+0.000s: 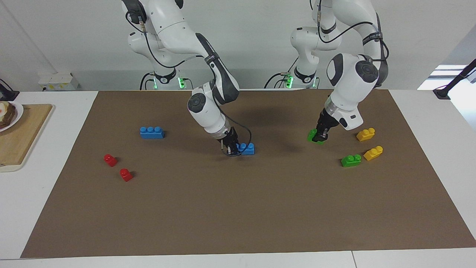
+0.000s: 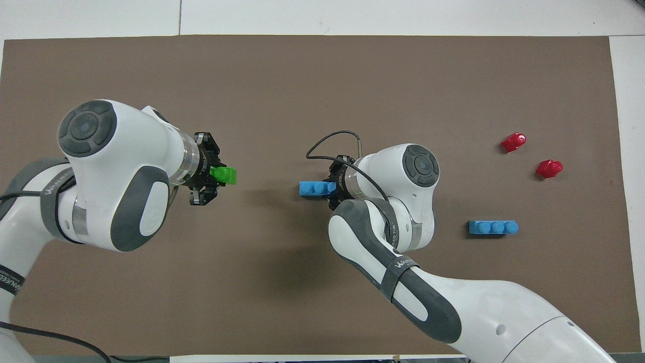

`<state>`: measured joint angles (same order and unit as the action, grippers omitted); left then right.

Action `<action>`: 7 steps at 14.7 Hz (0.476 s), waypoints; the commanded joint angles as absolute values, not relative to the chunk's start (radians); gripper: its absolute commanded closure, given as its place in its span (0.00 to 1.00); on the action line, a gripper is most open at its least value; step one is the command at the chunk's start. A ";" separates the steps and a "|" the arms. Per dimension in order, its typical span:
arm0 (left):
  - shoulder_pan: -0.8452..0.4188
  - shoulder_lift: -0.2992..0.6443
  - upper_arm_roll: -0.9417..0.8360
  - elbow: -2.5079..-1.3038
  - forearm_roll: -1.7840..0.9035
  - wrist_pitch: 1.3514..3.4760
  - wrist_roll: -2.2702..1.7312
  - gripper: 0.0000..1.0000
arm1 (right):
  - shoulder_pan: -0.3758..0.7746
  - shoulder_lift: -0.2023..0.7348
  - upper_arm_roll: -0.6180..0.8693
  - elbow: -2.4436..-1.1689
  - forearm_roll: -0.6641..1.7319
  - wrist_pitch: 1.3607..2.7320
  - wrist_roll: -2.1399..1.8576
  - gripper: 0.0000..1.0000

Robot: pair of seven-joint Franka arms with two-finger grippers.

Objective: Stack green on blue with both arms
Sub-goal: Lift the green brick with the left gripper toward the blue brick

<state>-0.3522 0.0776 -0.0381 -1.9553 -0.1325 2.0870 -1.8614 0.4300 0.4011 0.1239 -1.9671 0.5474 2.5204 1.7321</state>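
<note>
My left gripper (image 1: 320, 137) is shut on a green two-stud brick (image 1: 313, 135), which is tilted and sits well above the brown mat (image 1: 238, 208) toward the left arm's end. In the overhead view the green brick (image 2: 224, 175) sticks out from the left gripper (image 2: 210, 175). My right gripper (image 1: 233, 148) is shut on one end of a blue three-stud brick (image 1: 247, 149) that sits level, low at the mat's middle. The blue brick (image 2: 315, 188) also shows in the overhead view, beside the right gripper (image 2: 332, 187). The two held bricks are well apart.
A second blue brick (image 1: 151, 132) and two red bricks (image 1: 110, 160) (image 1: 126, 174) lie toward the right arm's end. A second green brick (image 1: 351, 160) and two yellow bricks (image 1: 365, 134) (image 1: 373, 153) lie near the left gripper. A wooden board (image 1: 22, 137) lies off the mat.
</note>
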 commanded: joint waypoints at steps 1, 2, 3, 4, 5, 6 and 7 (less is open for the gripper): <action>-0.406 0.144 -0.026 -1.849 -0.049 2.056 -2.098 1.00 | 0.426 0.405 0.124 -1.999 0.552 2.572 1.743 1.00; -0.441 0.153 -0.026 -1.823 -0.045 2.025 -2.123 1.00 | 0.426 0.405 0.124 -1.999 0.552 2.572 1.743 1.00; -0.457 0.187 -0.026 -1.781 -0.048 1.999 -2.132 1.00 | 0.425 0.405 0.124 -1.999 0.552 2.572 1.743 1.00; -0.468 0.234 -0.026 -1.717 -0.051 1.968 -2.157 1.00 | 0.425 0.405 0.124 -1.999 0.552 2.572 1.743 1.00; -0.485 0.280 -0.026 -1.656 -0.049 1.951 -2.192 1.00 | 0.423 0.405 0.124 -1.999 0.552 2.572 1.741 1.00; -0.514 0.325 -0.026 -1.605 -0.049 1.931 -2.210 1.00 | 0.425 0.405 0.124 -1.999 0.552 2.572 1.741 1.00; -0.555 0.366 -0.023 -1.568 -0.048 1.905 -2.233 1.00 | 0.425 0.405 0.124 -1.999 0.552 2.574 1.741 1.00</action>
